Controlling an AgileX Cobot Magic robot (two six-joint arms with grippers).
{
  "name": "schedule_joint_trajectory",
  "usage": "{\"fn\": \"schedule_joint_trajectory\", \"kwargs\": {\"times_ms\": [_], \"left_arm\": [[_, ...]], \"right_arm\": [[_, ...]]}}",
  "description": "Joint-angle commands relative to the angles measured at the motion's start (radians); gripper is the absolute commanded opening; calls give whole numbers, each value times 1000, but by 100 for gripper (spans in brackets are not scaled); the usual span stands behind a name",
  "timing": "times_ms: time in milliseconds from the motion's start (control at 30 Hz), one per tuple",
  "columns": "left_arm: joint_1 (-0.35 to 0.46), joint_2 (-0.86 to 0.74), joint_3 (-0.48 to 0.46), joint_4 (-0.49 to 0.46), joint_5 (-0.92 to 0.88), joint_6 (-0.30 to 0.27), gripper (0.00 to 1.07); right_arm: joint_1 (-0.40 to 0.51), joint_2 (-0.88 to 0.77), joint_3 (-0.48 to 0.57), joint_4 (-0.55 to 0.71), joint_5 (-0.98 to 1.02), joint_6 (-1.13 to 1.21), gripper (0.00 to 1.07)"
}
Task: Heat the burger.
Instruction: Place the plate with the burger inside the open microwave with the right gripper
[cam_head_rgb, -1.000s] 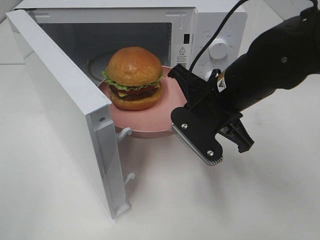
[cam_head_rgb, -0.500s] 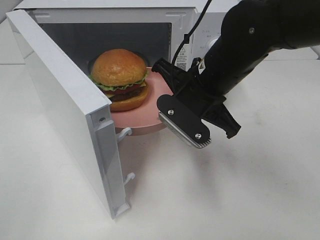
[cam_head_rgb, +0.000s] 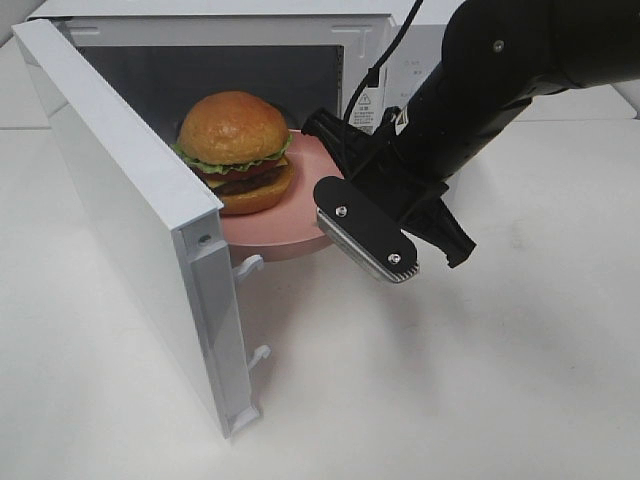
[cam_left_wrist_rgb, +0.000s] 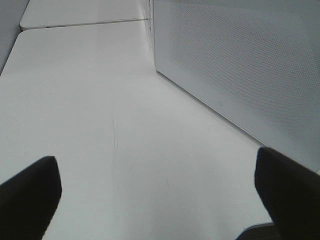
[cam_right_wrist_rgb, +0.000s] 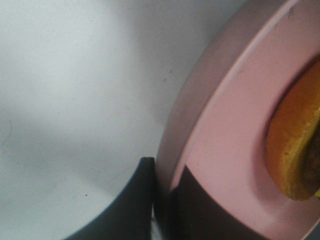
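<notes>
The burger (cam_head_rgb: 235, 150), with its golden bun, lettuce and dark patty, sits on a round pink plate (cam_head_rgb: 300, 215). The plate is halfway through the mouth of the open white microwave (cam_head_rgb: 420, 60). My right gripper (cam_head_rgb: 335, 185) is shut on the plate's right rim and holds it level. The right wrist view shows its dark fingers (cam_right_wrist_rgb: 145, 200) pinching the pink plate's rim (cam_right_wrist_rgb: 225, 140), with the burger's bun edge (cam_right_wrist_rgb: 295, 150) close by. My left gripper (cam_left_wrist_rgb: 157, 200) is open over bare table and does not show in the exterior view.
The microwave door (cam_head_rgb: 120, 200) swings wide open toward the front left, with its latch hooks (cam_head_rgb: 248, 266) facing the plate. In the left wrist view a perforated white panel (cam_left_wrist_rgb: 240, 65) stands beside the left gripper. White tabletop (cam_head_rgb: 450, 380) spreads in front.
My right arm has carried the plate and burger leftward and deeper into the microwave opening. The left gripper has stayed open.
</notes>
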Motion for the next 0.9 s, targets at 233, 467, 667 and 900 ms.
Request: {"fn": "schedule_joint_trajectory", "kwargs": {"times_ms": [233, 467, 667, 900], "left_arm": [[-3, -4, 3, -3, -9, 1, 98], [-3, -4, 3, -3, -9, 1, 98], [-3, -4, 3, -3, -9, 1, 98], [-3, -4, 3, -3, -9, 1, 98]], "right_arm": [[-3, 74, -99, 22, -60, 5, 0], [-3, 123, -174, 22, -20, 26, 0], [0, 182, -276, 1, 35, 73, 0], [0, 234, -361, -35, 42, 141, 0]]}}
